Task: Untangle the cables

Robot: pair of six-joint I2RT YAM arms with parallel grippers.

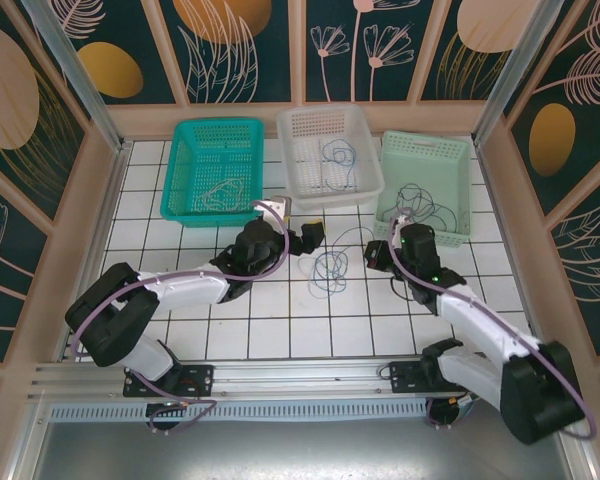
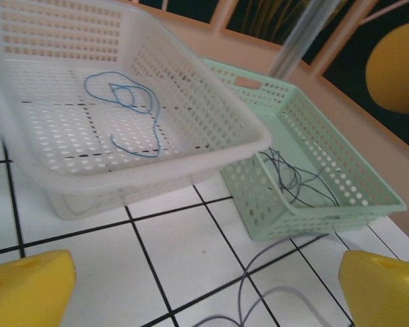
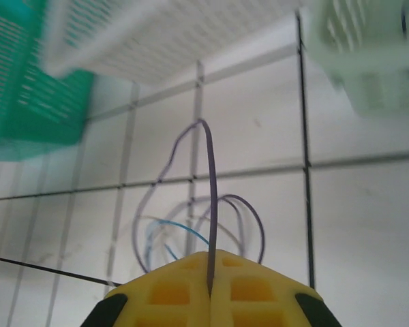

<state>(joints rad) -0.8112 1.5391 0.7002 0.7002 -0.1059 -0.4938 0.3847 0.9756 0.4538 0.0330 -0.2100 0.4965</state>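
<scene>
Three baskets each hold a freed cable: a blue cable (image 2: 126, 102) in the white basket (image 1: 292, 150), a grey cable (image 1: 220, 192) in the teal basket (image 1: 175, 170) to its left, and a dark cable (image 2: 293, 180) in the green basket (image 1: 425, 140) to its right. Left to do, I judge, is the tangle (image 1: 330, 268) on the desk (image 1: 280, 320) just in front of the white basket. The right gripper (image 3: 210, 276) has its fingers clenched on a purplish strand (image 3: 212, 191) of it. The left gripper (image 2: 204, 286) hovers beside, fingers released wide. The desk is white tile with dark grid lines, inside leaf-painted panels (image 1: 230, 50).
</scene>
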